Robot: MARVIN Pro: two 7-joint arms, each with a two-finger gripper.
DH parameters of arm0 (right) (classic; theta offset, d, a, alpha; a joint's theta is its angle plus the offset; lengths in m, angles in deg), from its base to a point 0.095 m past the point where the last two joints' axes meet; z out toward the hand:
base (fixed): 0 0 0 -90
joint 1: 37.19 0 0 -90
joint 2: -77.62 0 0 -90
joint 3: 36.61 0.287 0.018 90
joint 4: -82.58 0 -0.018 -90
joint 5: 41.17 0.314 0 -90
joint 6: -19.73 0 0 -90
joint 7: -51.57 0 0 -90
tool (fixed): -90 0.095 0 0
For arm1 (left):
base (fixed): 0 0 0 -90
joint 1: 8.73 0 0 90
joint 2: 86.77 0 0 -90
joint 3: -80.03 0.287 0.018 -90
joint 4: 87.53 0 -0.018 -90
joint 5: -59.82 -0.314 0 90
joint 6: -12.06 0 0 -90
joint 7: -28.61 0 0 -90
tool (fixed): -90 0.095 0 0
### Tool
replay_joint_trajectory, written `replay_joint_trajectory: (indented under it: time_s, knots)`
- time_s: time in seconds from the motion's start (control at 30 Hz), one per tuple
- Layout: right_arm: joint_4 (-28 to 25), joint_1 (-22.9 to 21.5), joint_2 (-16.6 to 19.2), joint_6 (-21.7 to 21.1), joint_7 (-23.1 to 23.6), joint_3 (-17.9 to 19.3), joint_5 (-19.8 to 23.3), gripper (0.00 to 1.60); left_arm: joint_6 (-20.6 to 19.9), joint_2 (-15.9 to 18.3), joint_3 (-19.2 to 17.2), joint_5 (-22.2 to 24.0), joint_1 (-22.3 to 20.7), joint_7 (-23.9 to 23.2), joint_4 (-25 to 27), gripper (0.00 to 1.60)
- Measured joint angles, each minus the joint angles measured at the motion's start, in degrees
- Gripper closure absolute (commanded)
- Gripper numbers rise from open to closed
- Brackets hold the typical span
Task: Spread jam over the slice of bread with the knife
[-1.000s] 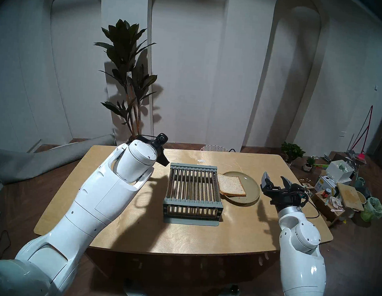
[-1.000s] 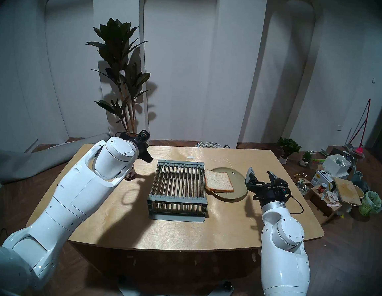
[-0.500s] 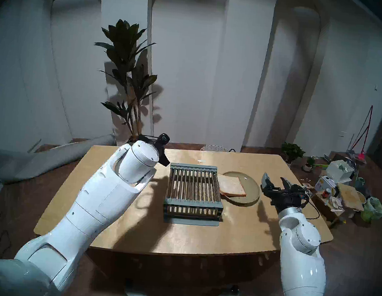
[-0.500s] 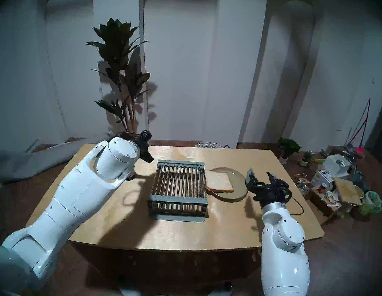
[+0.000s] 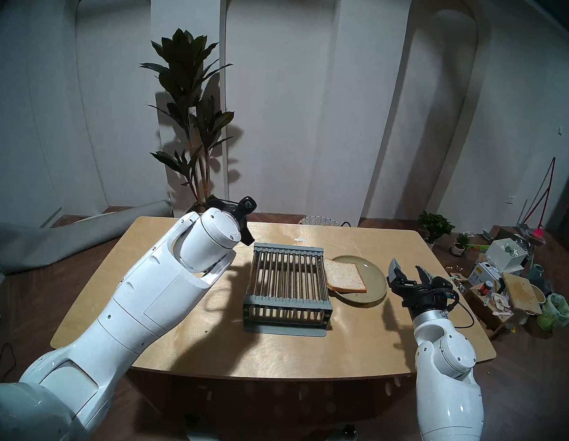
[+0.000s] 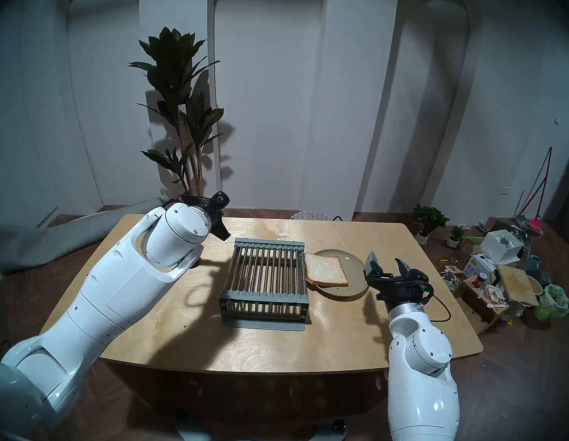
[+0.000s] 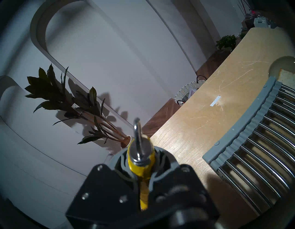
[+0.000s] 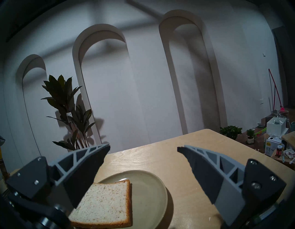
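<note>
The right gripper [image 8: 143, 153] hovers nearest the robot, at about four o'clock of the table [image 5: 265, 350], its fingers [image 8: 89, 161] spread wide with nothing between them, just beside the rim of the olive-green plate [image 8: 148, 188]. On that plate, toward its nine o'clock side, lies the slice of bread [image 8: 105, 201], flat and bare: no red smear shows on its pale speckled face in the right wrist view, so the spreading itself has not begun. Touching or nearly touching the plate at its nine o'clock stands the grey barred rack [image 5: 288, 284], in the middle of the table. Farther off, at about ten o'clock of the rack, the left gripper [image 7: 141, 180] is clamped on the knife [image 7: 142, 161] by its stubby yellow handle. So the knife is in hand, and what is left, by my reading, is loading it with jam, carrying it to the bread and spreading. The knife's long axis runs across the gripper's own pointing line: the metal ring end points up, to the wrist camera's side, toward twelve o'clock in that view, while the blade end is hidden inside the fingers, so it probably points down. The jam is not visible in the present views
</note>
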Motion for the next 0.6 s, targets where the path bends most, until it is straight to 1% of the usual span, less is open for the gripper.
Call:
replay_joint_trajectory:
  time_s: [0.6]
  knots:
    - [1.52,-0.68,-0.45,0.15,1.12,0.84,1.68,0.0,-1.4,-0.57,2.61,-1.59,-1.32,0.55,1.02,1.6]
